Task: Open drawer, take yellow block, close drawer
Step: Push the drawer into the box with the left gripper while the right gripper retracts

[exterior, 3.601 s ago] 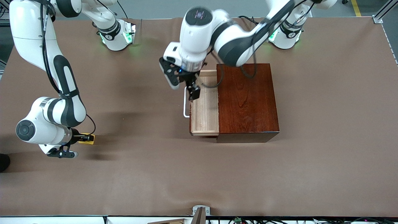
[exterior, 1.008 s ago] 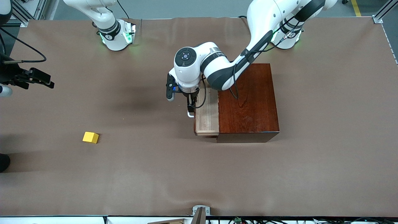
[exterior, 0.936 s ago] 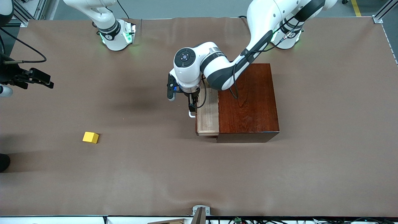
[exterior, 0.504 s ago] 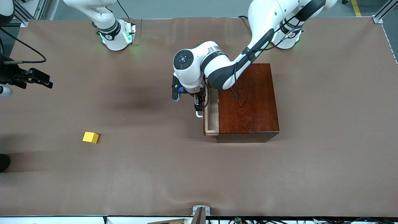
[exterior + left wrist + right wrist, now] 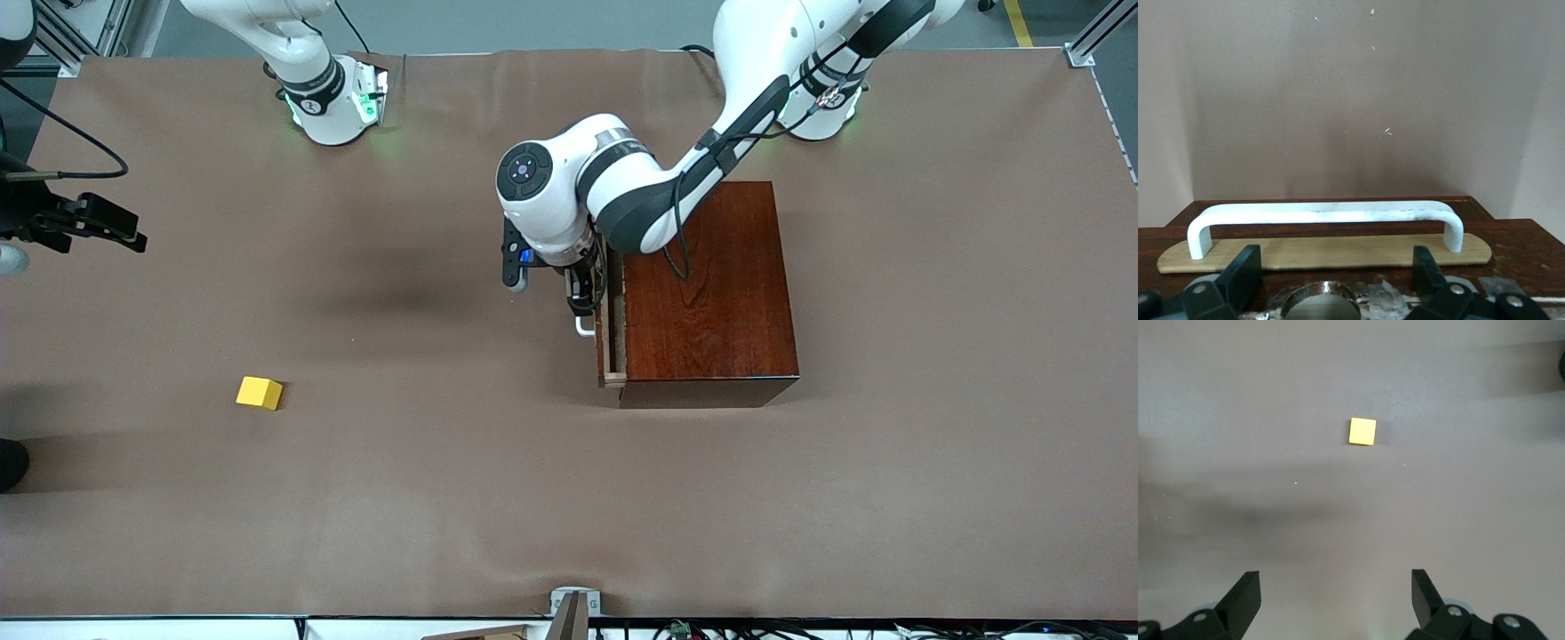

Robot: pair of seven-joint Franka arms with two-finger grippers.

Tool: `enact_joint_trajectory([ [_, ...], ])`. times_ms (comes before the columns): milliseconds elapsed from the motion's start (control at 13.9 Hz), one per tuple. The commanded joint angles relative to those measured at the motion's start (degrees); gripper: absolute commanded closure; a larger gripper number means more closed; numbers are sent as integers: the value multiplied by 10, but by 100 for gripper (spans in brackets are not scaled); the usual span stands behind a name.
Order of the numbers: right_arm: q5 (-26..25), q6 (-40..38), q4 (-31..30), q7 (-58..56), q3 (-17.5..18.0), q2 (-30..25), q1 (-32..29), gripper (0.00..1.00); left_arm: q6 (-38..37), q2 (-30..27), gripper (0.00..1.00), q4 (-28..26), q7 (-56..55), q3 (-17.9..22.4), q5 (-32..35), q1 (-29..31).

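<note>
Judging progress, I saw the box's drawer [image 5: 608, 333] nearly shut, only a sliver out, my left gripper [image 5: 582, 298] open-fingered at its handle [image 5: 1325, 215]. My right gripper [image 5: 84, 222] waited open; the yellow block [image 5: 259, 392] lay on the counter [image 5: 444, 498].

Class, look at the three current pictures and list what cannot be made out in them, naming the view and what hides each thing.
- Inside of the drawer: front view, nearly all under the wooden box.
- Left pincer: front view, its contact with the white handle is masked by the arm's wrist.
- Arm behind the right pincer: front view, cut off by the picture's edge.
- Yellow block: its underside, hidden against the table.
</note>
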Motion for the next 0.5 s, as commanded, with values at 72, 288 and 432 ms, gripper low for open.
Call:
enact_joint_trajectory([
  [72, 0, -5, 19, 8, 10, 3, -3, 0, -22, -10, 0, -12, 0, -1, 19, -4],
  [288, 0, -10, 19, 8, 9, 3, -5, 0, -42, -11, 0, -15, 1, -1, 31, -4],
  [432, 0, -12, 20, 8, 9, 2, -6, 0, -59, -11, 0, -13, 0, -1, 53, -7],
])
